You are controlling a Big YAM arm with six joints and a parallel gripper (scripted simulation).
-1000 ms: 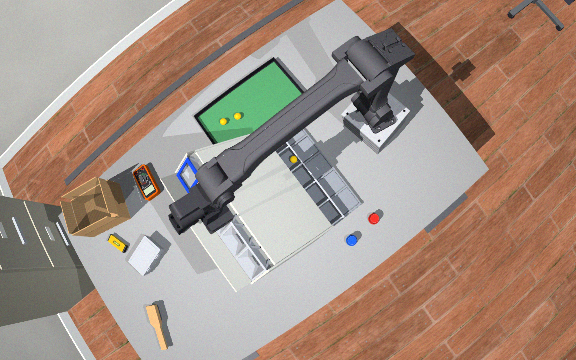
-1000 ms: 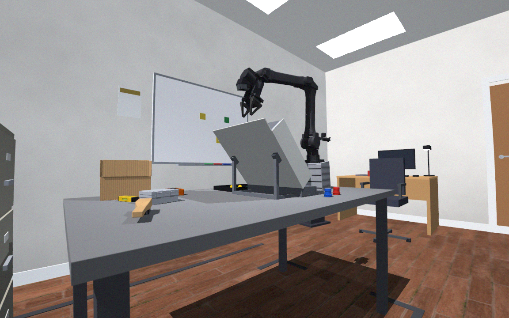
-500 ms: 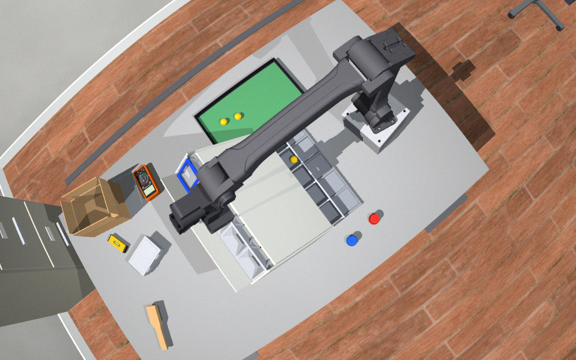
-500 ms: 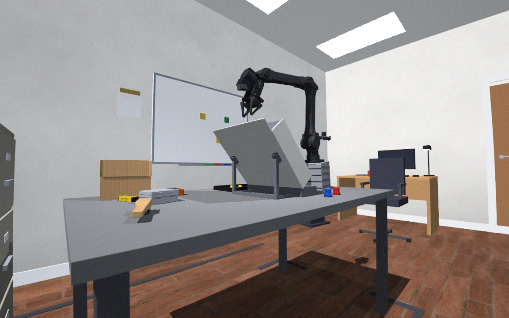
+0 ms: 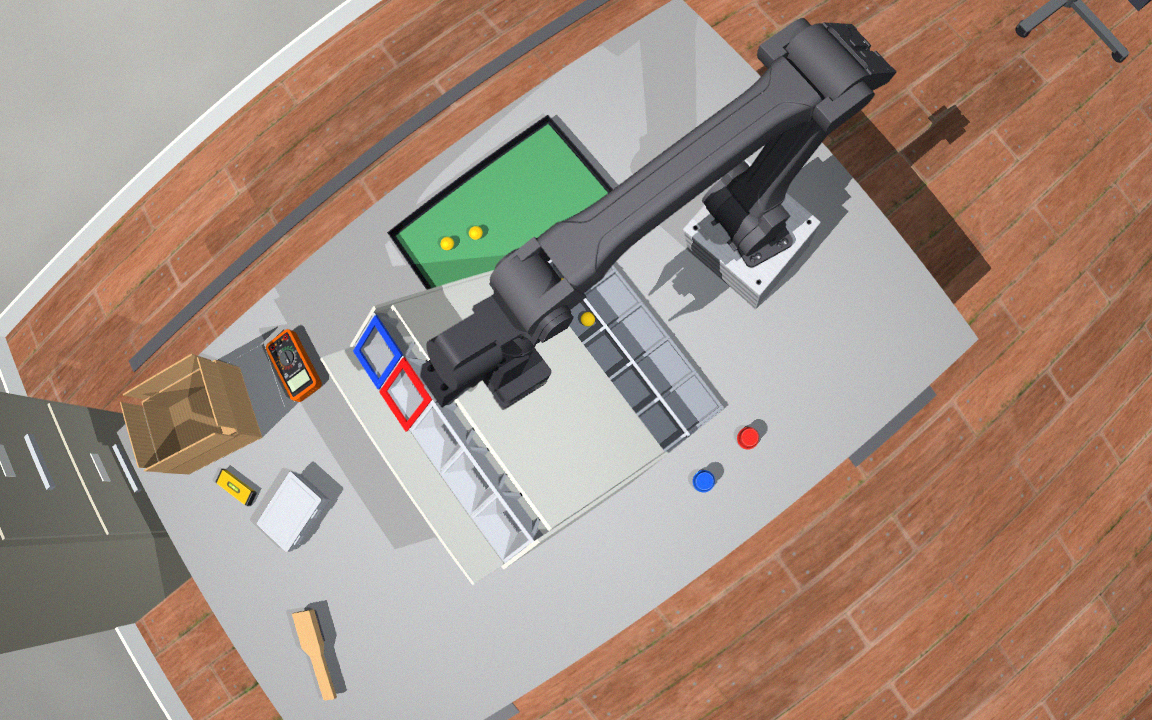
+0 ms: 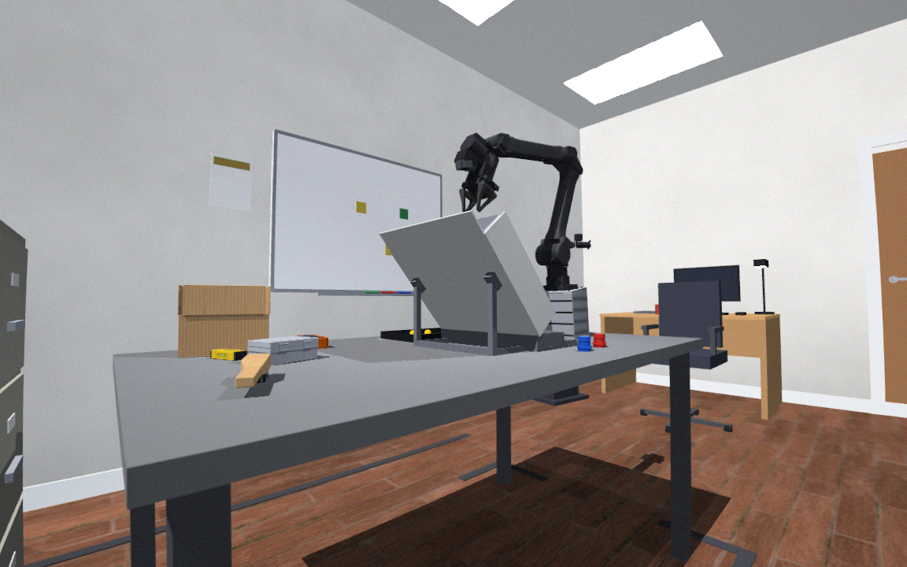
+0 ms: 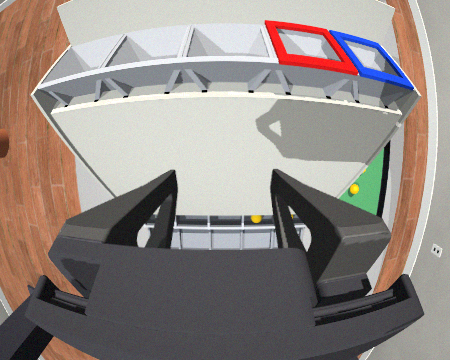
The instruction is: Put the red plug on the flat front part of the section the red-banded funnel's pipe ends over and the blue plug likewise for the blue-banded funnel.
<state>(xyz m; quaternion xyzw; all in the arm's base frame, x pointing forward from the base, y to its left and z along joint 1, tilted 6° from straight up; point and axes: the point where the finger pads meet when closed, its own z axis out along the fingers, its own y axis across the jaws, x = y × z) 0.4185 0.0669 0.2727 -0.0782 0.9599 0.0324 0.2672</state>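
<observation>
My gripper (image 7: 223, 178) is open and empty, high above the sloped cover (image 5: 553, 420), just short of the funnel row; it also shows in the side view (image 6: 478, 201). The red-banded funnel (image 7: 310, 47) and blue-banded funnel (image 7: 372, 57) sit side by side at the row's end, also seen from above (image 5: 405, 394) (image 5: 377, 351). One yellow marble (image 5: 587, 318) lies in a section near the tray end of the section row (image 5: 647, 358); it also shows in the wrist view (image 7: 255, 218). A yellow speck beside my right finger is mostly hidden. The red plug (image 5: 747, 437) and blue plug (image 5: 703, 480) stand on the table.
The green tray (image 5: 508, 201) holds two marbles (image 5: 447, 242) (image 5: 474, 231). Past the funnels lie a cardboard box (image 5: 189, 413), a multimeter (image 5: 293, 363), a grey case (image 5: 290, 510), a yellow level (image 5: 234, 484) and a wooden brush (image 5: 315, 651). The arm's base (image 5: 752, 246) stands beside the section row.
</observation>
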